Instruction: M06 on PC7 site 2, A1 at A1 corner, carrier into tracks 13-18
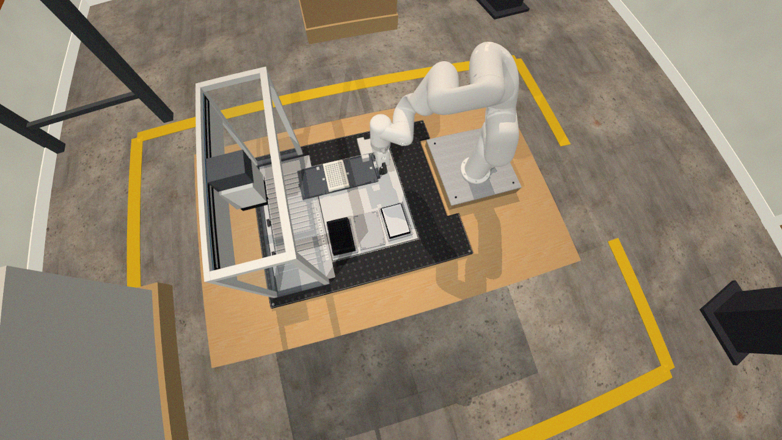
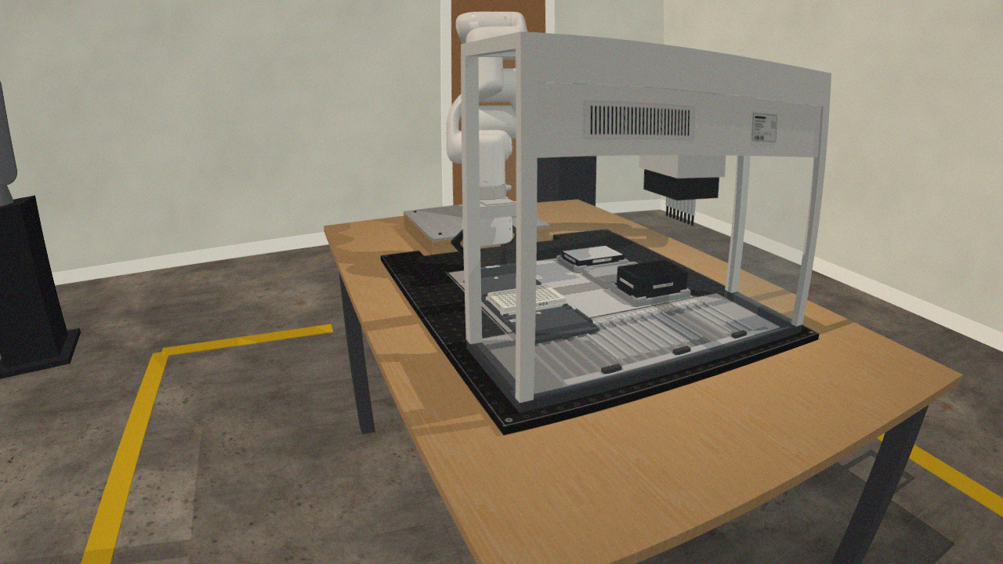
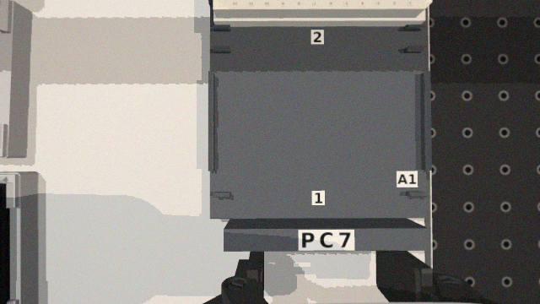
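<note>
Carrier PC7 (image 1: 360,170) (image 2: 561,321) (image 3: 316,127) lies lengthwise toward the rails (image 1: 289,219) (image 2: 631,338). Its far end reaches the rails' near end; whether it sits down in tracks cannot be told. M06 (image 1: 335,175) (image 2: 526,300) (image 3: 316,13) looks flat on site 2. Site 1 is empty; no plate shows on site 3. M60 (image 1: 396,220) (image 2: 592,254) is in nest S1 and M09 (image 1: 341,236) (image 2: 652,279) in S3; S2 is empty. My gripper (image 1: 383,168) (image 3: 319,262) is open, its spread fingers against or just behind the handle labelled PC7. Contact is unclear.
The instrument's frame (image 1: 276,164) (image 2: 526,245) stands over the rails, with a pipetting head (image 1: 232,178) (image 2: 680,183) hanging inside. Dark blocks (image 2: 611,369) sit behind the tracks; none looks lit. The perforated black board (image 3: 485,152) runs beside the carrier.
</note>
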